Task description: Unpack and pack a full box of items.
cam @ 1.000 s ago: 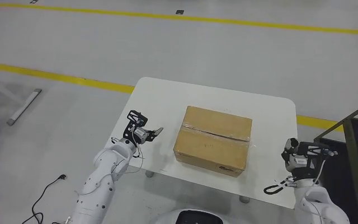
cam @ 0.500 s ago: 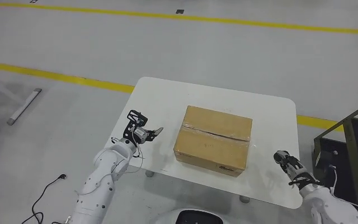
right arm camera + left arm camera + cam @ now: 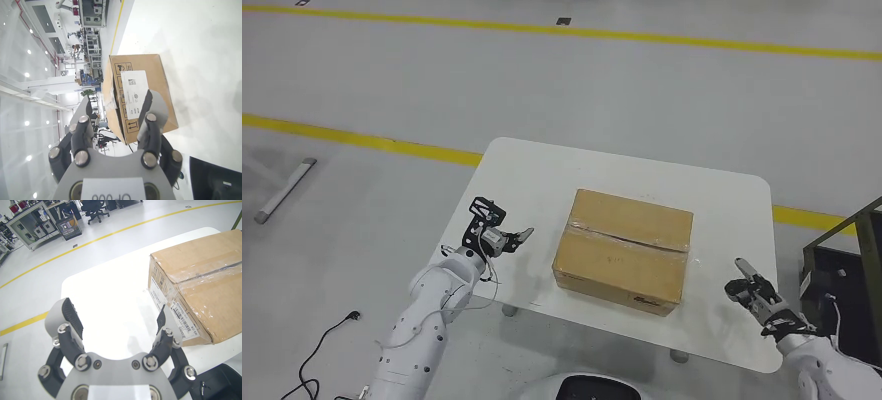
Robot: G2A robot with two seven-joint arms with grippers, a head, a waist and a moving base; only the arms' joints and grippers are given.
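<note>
A brown cardboard box [image 3: 624, 249] sits shut in the middle of the white table [image 3: 532, 175], its top seam sealed with clear tape. White labels cover both of its ends. My left gripper [image 3: 504, 228] hovers open over the table's left side, a short gap from the box's left end [image 3: 198, 281], with nothing between its fingers [image 3: 72, 316]. My right gripper [image 3: 740, 278] stands open off the box's right end [image 3: 140, 91], over the table near its front right corner, tilted and empty.
A dark metal-framed rack [image 3: 847, 270] stands just past the table's right edge. Bare tabletop lies behind the box and on both sides of it. Yellow floor lines [image 3: 362, 138] run beyond the table.
The right gripper has swung left from over the table's right edge and now points toward the box's right end. The left arm and the box have stayed put.
</note>
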